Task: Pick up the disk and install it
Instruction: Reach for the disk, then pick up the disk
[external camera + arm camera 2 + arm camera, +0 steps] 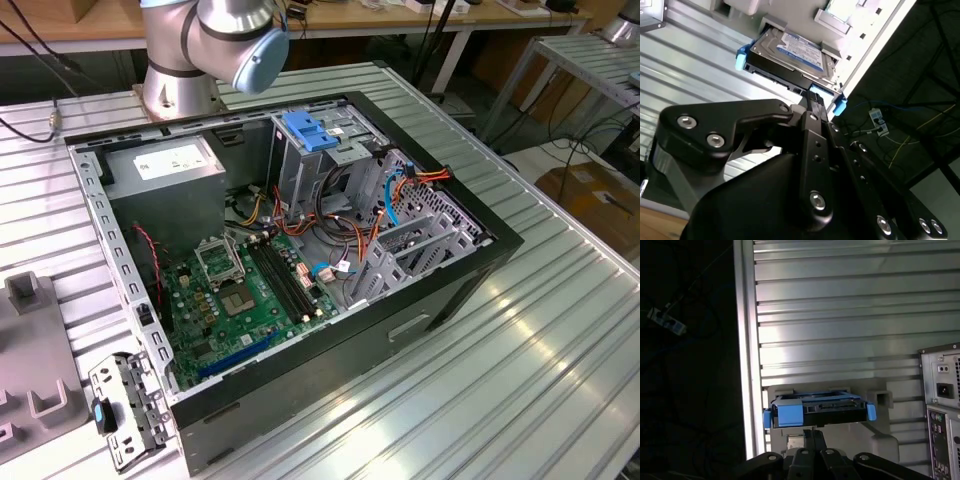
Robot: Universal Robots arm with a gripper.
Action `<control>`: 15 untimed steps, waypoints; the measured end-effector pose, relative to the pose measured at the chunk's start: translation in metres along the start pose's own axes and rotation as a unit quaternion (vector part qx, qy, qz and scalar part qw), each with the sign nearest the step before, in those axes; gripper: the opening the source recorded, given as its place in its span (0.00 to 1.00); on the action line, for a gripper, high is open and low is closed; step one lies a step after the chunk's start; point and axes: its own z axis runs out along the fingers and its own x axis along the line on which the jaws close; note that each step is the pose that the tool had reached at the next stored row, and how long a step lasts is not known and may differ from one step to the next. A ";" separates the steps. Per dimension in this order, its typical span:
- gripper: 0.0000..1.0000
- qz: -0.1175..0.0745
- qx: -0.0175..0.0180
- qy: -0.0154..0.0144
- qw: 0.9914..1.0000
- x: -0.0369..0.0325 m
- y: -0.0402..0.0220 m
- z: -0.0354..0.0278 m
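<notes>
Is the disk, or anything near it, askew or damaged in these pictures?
Nothing stands out. In the first wrist view the disk sits level in its grey holder, with the gripper close in front of it.

Dark disk [790, 56], bright blue carrier; ribbed silver table [840, 315].

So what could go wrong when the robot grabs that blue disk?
The disk sits in a grey holder right by the table's edge; if the gripper knocks it or slips, it might fall off. Inside the computer case, loose cables crowd the metal cage, so they could snag it.
</notes>
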 end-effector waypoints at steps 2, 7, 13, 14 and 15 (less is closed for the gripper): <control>0.11 0.000 0.000 0.000 1.000 0.0034 0.0005 0.0001; 0.11 0.000 0.000 0.000 1.000 0.0057 0.0004 0.0001; 0.11 0.000 0.000 0.000 1.000 0.0059 0.0004 0.0002; 0.11 0.000 0.000 0.000 1.000 0.0059 0.0004 0.0001; 0.11 0.000 0.000 0.000 1.000 0.0060 0.0004 0.0001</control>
